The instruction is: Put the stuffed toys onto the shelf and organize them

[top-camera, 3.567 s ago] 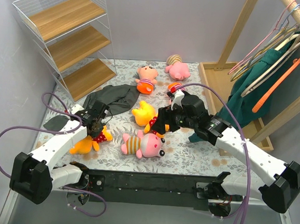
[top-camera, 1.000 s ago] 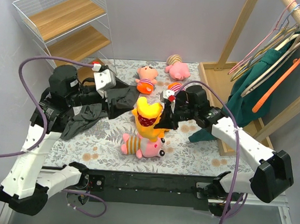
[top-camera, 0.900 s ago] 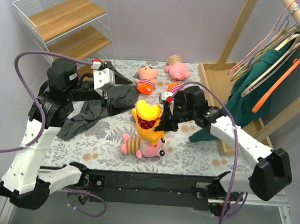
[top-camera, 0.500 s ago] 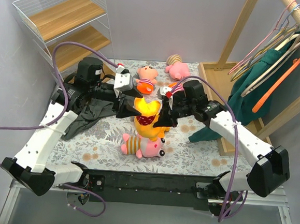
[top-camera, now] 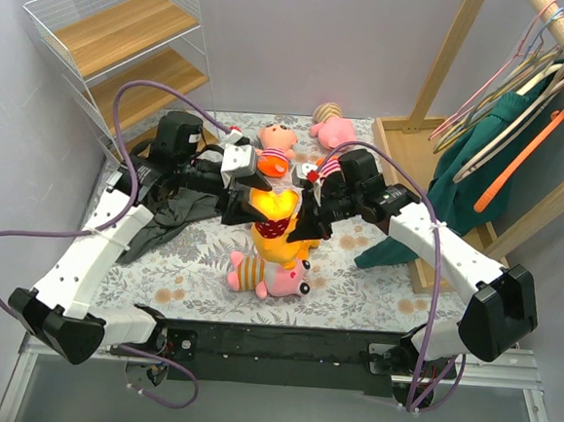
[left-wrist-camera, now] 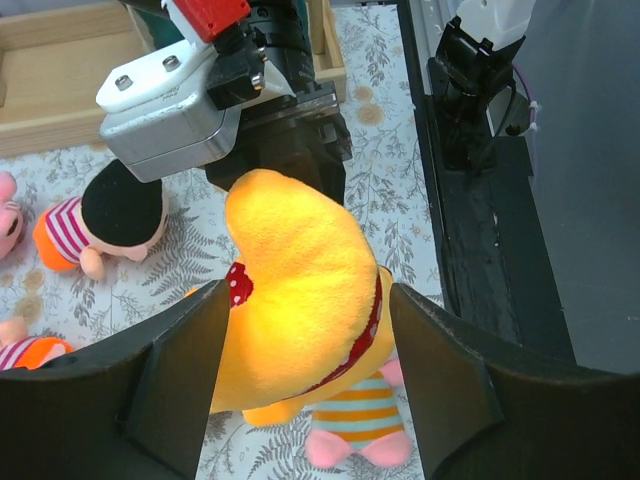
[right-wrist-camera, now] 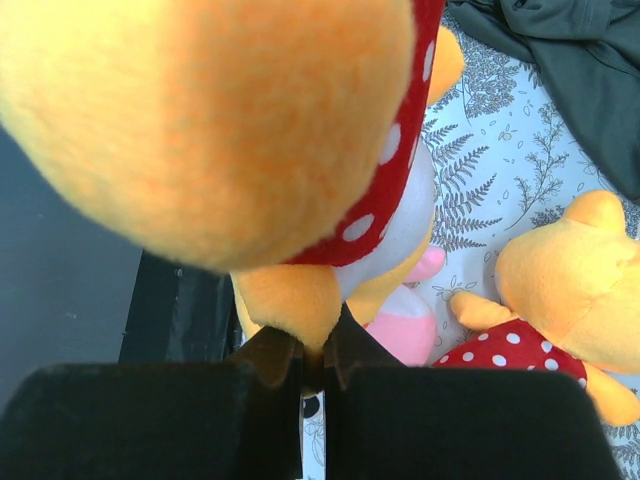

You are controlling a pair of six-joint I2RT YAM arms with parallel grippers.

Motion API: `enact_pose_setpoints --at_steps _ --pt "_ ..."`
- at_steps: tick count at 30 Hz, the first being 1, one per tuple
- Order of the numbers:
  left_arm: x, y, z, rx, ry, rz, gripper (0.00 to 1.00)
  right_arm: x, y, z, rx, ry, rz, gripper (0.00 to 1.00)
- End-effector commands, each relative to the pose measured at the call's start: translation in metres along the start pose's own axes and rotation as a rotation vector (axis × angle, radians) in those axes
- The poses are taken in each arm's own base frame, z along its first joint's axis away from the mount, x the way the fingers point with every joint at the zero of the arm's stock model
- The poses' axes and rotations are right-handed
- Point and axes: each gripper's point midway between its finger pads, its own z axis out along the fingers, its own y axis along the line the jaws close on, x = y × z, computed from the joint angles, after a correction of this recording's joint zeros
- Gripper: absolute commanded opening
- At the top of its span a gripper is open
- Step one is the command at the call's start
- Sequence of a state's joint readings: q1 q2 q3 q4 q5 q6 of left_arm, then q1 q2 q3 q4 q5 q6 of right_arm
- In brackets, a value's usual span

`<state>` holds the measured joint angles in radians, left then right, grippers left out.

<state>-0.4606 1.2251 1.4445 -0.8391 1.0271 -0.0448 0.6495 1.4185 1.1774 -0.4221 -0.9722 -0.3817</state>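
A yellow bear (top-camera: 274,208) in a red dotted shirt hangs above the middle of the table. My right gripper (top-camera: 306,223) (right-wrist-camera: 312,350) is shut on one of its feet. My left gripper (top-camera: 248,193) (left-wrist-camera: 308,292) reaches in from the left, and both fingers (left-wrist-camera: 190,360) are closing on the bear's sides (left-wrist-camera: 300,290). Directly below lies a pink pig (top-camera: 267,273) in a striped shirt. Another yellow bear (right-wrist-camera: 560,295) rests on the table beside it. A peach doll (top-camera: 275,144), a pink pig (top-camera: 335,127) and a dark-haired doll (left-wrist-camera: 110,215) lie farther back. The shelf (top-camera: 128,52) stands at the far left.
A dark grey cloth (top-camera: 179,213) lies crumpled under my left arm. At the right, a wooden clothes rack (top-camera: 449,78) carries hangers and a green garment (top-camera: 480,178). The black base bar (top-camera: 281,348) runs along the near edge.
My left arm swung from beside the shelf across to the raised bear, and its jaws opened. The right gripper closed on the bear.
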Motion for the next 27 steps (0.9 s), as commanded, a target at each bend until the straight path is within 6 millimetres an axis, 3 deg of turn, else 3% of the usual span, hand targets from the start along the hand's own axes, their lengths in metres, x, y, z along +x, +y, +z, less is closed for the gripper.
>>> enact_pose_setpoints --at_steps 1,7,8,10,11,12,14,16,17,20,22,23,24,26,27 --pt "0.0 0.002 0.003 0.02 0.011 0.001 0.63 -0.018 0.006 -0.001 -0.034 -0.025 -0.054 0.01" --pt "0.009 0.0 0.009 0.058 0.014 -0.046 0.55 -0.018 0.005 -0.001 -0.025 -0.021 -0.067 0.01" --pt "0.01 -0.001 0.01 0.059 0.015 -0.052 0.29 -0.018 0.005 -0.001 -0.024 -0.019 -0.068 0.01" --pt "0.009 0.004 0.009 0.027 0.016 -0.047 0.05 -0.018 0.003 -0.001 -0.015 -0.016 -0.068 0.01" --pt "0.009 0.004 0.008 0.012 0.016 -0.04 0.0 -0.017 -0.001 -0.001 0.002 -0.01 -0.067 0.01" --pt "0.004 0.003 0.004 -0.012 0.009 -0.017 0.0 -0.017 -0.002 -0.001 0.01 -0.01 -0.067 0.02" --pt "0.002 0.015 0.0 -0.098 0.013 0.005 0.0 -0.02 -0.006 -0.003 0.046 -0.009 -0.06 0.19" --pt "-0.013 0.025 -0.01 -0.194 -0.012 0.069 0.0 -0.024 -0.009 -0.006 0.082 -0.015 -0.054 0.36" --pt "-0.012 0.039 -0.017 -0.295 0.009 0.058 0.0 -0.032 -0.01 -0.01 0.116 -0.031 -0.058 0.49" --pt "-0.028 0.067 -0.038 -0.494 0.005 0.111 0.0 -0.05 -0.013 -0.024 0.234 -0.083 -0.055 0.67" --pt "-0.036 0.097 -0.063 -0.698 0.027 0.151 0.0 -0.068 -0.012 -0.036 0.299 -0.139 -0.09 0.76" --pt "-0.04 0.106 -0.071 -0.754 0.036 0.174 0.0 -0.072 -0.017 -0.041 0.351 -0.153 -0.09 0.86" --pt "-0.044 0.122 -0.09 -0.874 0.074 0.216 0.0 -0.079 -0.016 -0.045 0.375 -0.183 -0.085 0.88" --pt "-0.055 0.14 -0.108 -0.995 0.091 0.275 0.0 -0.086 -0.016 -0.054 0.43 -0.214 -0.084 0.9" --pt "-0.07 0.152 -0.129 -1.109 0.106 0.346 0.0 -0.089 -0.015 -0.056 0.437 -0.228 -0.078 0.9"
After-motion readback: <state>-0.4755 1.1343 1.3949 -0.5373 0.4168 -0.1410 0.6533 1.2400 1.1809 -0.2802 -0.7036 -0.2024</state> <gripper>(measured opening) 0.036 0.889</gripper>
